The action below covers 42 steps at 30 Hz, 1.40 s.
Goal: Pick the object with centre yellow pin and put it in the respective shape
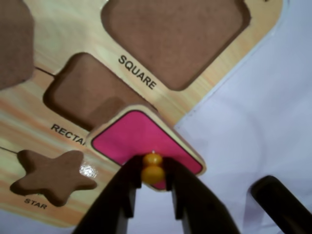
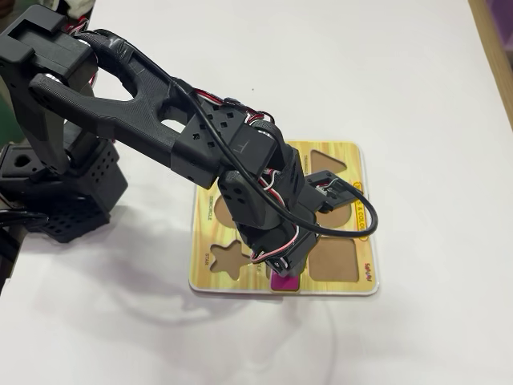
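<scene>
The object with centre yellow pin, a magenta-pink flat piece (image 1: pixel 141 139) with a pale rim, hangs from my gripper (image 1: pixel 153 171), which is shut on its yellow knob (image 1: pixel 153 168). The piece sits turned like a diamond over the near corner of the respective shape, the brown RECTANGLE cut-out (image 1: pixel 85 95), and reaches past the edge of the yellow board (image 1: pixel 73 39). A shadow on the cut-out suggests the piece is slightly raised. In the fixed view only a sliver of the piece (image 2: pixel 283 282) shows under the gripper (image 2: pixel 282 274), at the board's near edge (image 2: pixel 240 286).
The SQUARE cut-out (image 1: pixel 175 34) lies beyond the rectangle and the STAR cut-out (image 1: pixel 51 175) to its left in the wrist view. White table (image 2: pixel 417 120) surrounds the board. The arm's base (image 2: pixel 56 184) stands at the left of the fixed view.
</scene>
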Tool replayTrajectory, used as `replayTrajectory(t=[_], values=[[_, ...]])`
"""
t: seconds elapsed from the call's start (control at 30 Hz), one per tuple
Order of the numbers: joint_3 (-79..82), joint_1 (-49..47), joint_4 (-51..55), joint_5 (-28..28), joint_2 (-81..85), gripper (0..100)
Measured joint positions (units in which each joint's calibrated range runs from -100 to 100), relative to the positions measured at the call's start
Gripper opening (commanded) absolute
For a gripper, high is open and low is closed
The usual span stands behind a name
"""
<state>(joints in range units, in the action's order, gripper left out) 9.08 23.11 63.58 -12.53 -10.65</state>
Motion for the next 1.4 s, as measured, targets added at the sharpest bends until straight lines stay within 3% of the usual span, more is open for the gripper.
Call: replayTrajectory(t=[0.5, 1.4], values=[[0.0, -7.2, 0.0, -1.82, 0.0, 1], [3.78, -4.77, -2.31, 0.16, -0.09, 1]])
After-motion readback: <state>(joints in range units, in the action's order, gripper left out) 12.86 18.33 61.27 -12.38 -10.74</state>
